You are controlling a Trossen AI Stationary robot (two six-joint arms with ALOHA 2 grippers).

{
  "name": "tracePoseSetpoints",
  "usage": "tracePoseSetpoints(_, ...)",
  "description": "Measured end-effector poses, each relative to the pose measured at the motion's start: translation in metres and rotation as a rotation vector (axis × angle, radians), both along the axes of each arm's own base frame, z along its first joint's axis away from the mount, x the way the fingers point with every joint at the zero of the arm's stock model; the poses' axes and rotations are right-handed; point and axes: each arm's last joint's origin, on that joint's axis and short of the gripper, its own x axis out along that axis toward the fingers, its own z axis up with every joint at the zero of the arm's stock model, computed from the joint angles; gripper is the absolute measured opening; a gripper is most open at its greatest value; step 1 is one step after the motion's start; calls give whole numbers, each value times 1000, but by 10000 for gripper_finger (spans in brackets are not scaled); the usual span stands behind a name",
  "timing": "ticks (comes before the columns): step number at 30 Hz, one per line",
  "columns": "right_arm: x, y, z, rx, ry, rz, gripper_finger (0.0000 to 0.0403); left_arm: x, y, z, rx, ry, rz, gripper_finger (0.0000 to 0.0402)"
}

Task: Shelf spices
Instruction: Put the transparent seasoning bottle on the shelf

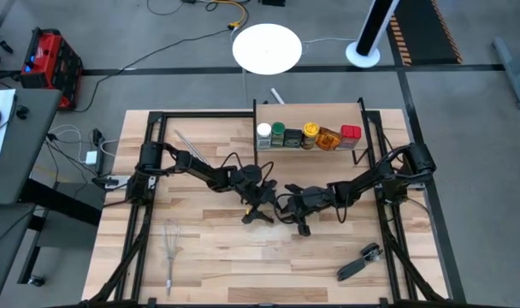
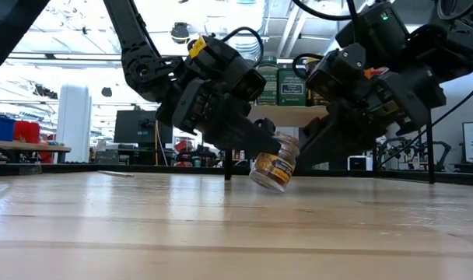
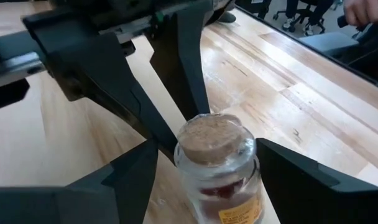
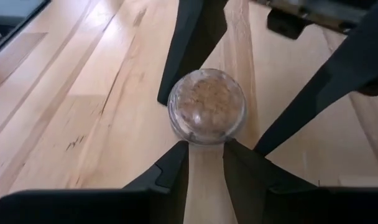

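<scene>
A small glass jar with a cork lid [image 2: 274,167] stands tilted at the table's middle, its cork leaning toward the right arm; the grippers hide it in the high view [image 1: 283,208]. My left gripper [image 3: 207,180] is open, with a finger on either side of the jar's body. My right gripper [image 4: 206,152] meets the jar from the other side, its fingertips a narrow gap apart. The shelf [image 1: 311,115] stands at the far edge with several jars in a row on its board, from white-capped [image 1: 264,133] to red [image 1: 350,135]. My left gripper comes slanting down from the table's left. One finger [image 3: 288,180] lies against the jar's side wall [image 3: 254,186]; the other stands a little off it. My right gripper comes slanting down from the table's right. Both its fingertips [image 4: 176,165] lie against the jar's side just below the cork rim [image 4: 204,140]. The tilted jar leans on them; whether its bottom edge [image 2: 261,183] is on the table, I cannot tell.
A wire whisk [image 1: 170,252] lies near the front left and a black-handled tool [image 1: 358,263] near the front right. A thin metal tool [image 1: 187,141] lies at the far left. Black frame rails run along both table sides.
</scene>
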Motion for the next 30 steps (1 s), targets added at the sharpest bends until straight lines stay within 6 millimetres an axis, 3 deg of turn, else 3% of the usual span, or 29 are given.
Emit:
tracePoseSetpoints(13,1,-1,2,27,5,-26,103,-1,1,-5,68,12,35,255)
tracePoseSetpoints(19,-6,1,2,49,99,13,103,2,4,-1,76,-36,71,255)
tracePoseSetpoints(30,-25,3,42,62,101,27,103,2,4,1,43,-37,62,255)
